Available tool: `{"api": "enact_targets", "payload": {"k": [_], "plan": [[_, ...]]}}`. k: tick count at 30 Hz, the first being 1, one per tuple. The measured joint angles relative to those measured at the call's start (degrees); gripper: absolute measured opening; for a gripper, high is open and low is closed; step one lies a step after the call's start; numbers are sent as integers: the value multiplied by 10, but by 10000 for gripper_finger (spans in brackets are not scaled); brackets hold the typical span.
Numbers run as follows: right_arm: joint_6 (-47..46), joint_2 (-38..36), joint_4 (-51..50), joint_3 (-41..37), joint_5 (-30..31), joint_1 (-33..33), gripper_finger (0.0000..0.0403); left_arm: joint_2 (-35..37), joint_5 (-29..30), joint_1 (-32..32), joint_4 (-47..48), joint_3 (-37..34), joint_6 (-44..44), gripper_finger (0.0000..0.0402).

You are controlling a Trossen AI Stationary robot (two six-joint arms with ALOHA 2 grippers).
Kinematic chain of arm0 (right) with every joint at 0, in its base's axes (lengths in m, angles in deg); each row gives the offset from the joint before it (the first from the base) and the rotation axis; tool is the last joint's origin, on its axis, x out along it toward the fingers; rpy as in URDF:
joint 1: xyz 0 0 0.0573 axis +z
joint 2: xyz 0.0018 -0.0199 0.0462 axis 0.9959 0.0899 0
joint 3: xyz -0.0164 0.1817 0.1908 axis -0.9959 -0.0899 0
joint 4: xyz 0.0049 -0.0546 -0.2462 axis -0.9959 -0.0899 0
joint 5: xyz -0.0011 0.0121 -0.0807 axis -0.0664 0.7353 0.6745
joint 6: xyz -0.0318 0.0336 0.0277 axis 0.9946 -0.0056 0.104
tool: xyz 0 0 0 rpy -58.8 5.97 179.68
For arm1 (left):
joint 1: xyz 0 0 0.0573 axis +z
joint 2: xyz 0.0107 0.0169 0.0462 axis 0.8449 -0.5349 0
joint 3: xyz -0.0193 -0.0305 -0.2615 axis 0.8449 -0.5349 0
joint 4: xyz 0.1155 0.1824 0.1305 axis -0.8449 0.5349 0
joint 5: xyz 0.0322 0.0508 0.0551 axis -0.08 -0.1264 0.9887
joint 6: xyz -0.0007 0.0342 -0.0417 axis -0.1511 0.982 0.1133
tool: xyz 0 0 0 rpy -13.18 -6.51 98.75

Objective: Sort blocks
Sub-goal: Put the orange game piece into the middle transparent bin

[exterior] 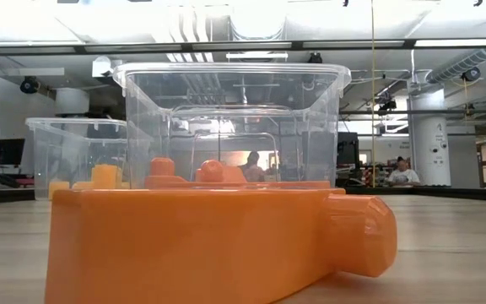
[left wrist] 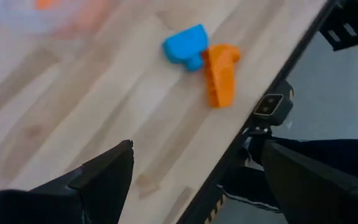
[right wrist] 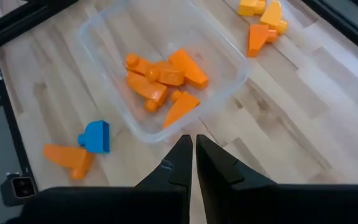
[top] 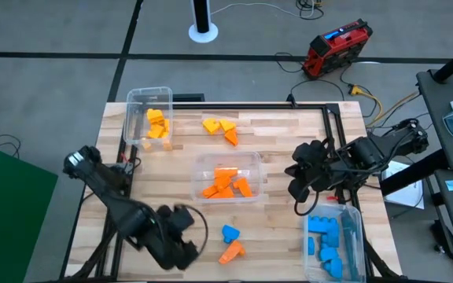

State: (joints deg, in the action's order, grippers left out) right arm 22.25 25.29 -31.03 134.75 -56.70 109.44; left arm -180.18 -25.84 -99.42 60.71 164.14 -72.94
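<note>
No writing is readable anywhere; the left gripper (left wrist: pixel 191 180), fingers spread wide and empty, hangs near 1 blue rounded plastic block (left wrist: pixel 185 46) touching 1 orange wedge block (left wrist: pixel 220 74) at the wooden tabletop (left wrist: pixel 73 106) edge, while the right gripper (right wrist: pixel 194 155), fingers nearly closed and empty, hovers beside the clear plastic bin of orange blocks (right wrist: pixel 104 31).

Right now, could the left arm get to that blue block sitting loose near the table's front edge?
Probably yes. The left gripper is open and the loose blue block lies on bare wood just ahead of it, with only an orange block touching its side.
</note>
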Motion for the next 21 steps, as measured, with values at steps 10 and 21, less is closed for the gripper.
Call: {"api": "enact_targets", "payload": {"k": [10, 21], "plan": [[23, 8, 0, 0, 5, 0, 13, -135, 29, -21, -73, 28, 5, 327], [27, 9, 1, -1, 10, -8, 13, -232, 80, -18, -71, 78, 37, 327]]}}
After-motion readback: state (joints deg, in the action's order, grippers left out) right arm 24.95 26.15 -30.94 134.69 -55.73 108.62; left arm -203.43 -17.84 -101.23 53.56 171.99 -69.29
